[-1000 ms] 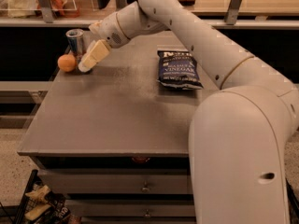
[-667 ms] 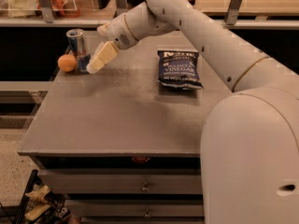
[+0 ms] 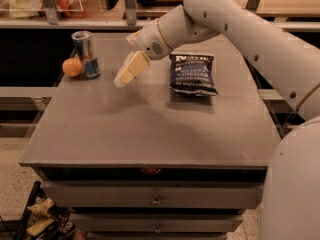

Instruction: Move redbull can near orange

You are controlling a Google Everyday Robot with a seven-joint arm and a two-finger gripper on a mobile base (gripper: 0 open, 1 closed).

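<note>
Vertically upright redbull can [image 3: 86, 54] beside orange [image 3: 72, 67], perhaps touching; gripper [image 3: 121, 80] between can and chip bag [image 3: 192, 74], opening indiscernible.

Chip bag [image 3: 192, 74]: dark blue, lying flat, and I see it just right of the gripper [image 3: 122, 79].
Table [image 3: 150, 129]: grey top, with drawers [image 3: 156, 200] beneath.
Floor, lower left: clutter [image 3: 42, 223] — I can't tell what.

My gripper [image 3: 122, 79] hangs over the far left part of the table [image 3: 150, 134], holding nothing. To its left the redbull can [image 3: 87, 55] stands upright on the table near the far left corner. The orange [image 3: 72, 67] sits just beside the can, on the side away from my gripper. To my gripper's right the chip bag [image 3: 192, 74] lies flat on the table.
</note>
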